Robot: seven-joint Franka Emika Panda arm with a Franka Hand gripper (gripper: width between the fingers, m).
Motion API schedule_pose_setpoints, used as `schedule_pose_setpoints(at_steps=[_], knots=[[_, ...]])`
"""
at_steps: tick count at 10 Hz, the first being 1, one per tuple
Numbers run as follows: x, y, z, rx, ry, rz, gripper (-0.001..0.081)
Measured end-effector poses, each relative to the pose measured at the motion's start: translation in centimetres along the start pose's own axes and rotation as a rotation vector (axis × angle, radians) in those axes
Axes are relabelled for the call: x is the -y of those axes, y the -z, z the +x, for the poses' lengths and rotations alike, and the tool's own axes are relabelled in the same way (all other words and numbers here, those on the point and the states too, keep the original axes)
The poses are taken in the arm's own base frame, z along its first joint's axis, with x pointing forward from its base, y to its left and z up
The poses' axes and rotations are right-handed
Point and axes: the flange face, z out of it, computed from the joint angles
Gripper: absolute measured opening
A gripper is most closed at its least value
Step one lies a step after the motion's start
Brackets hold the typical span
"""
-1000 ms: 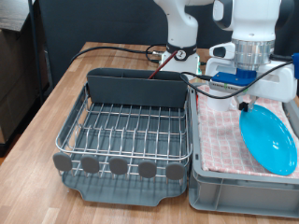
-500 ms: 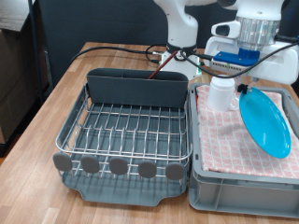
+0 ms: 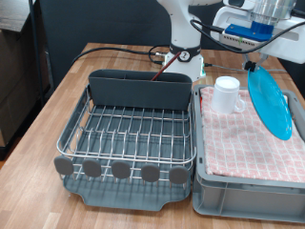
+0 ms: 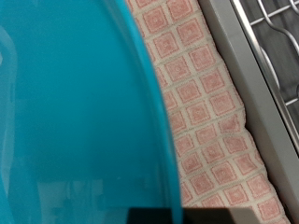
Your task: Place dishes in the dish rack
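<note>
My gripper (image 3: 255, 63) is near the exterior view's top right, shut on the rim of the round light-blue plate (image 3: 270, 102). The plate hangs nearly on edge above the crate. In the wrist view the plate (image 4: 75, 112) fills most of the picture, and my fingers show only as a dark strip at the bottom edge. The white handled mug (image 3: 226, 94) stands on the checked cloth at the crate's far end. The dish rack (image 3: 129, 134), silver wire on a dark grey tray, stands at the exterior view's left with only the wooden spoon in it. A corner of it shows in the wrist view (image 4: 276, 37). The wooden spoon has its handle sticking up from the rack's grey holder.
The grey plastic crate (image 3: 243, 191) lined with red-and-white checked cloth (image 3: 238, 143) sits right of the rack. Cables (image 3: 114, 48) run over the wooden table behind the rack. The white robot base (image 3: 181, 33) stands at the back.
My gripper has risen with the plate, lifting it off the checked cloth and tilting it nearly upright. The mug, hidden behind my hand before, now shows.
</note>
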Motion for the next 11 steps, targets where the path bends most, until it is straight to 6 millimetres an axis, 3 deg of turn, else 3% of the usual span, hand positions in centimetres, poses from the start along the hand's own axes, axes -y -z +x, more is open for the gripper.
schedule_pose_setpoints(at_steps=[3,7,10,11], knots=[[-1.5,0.2,1.4,-0.121,0.031,-0.129,0.0019],[-3.9,2.7,7.5,-0.302,0.182,-0.226,0.0019],[-5.0,4.1,12.7,-0.342,0.331,-0.223,0.0019],[-5.1,4.4,13.3,-0.337,0.381,-0.214,0.0019]])
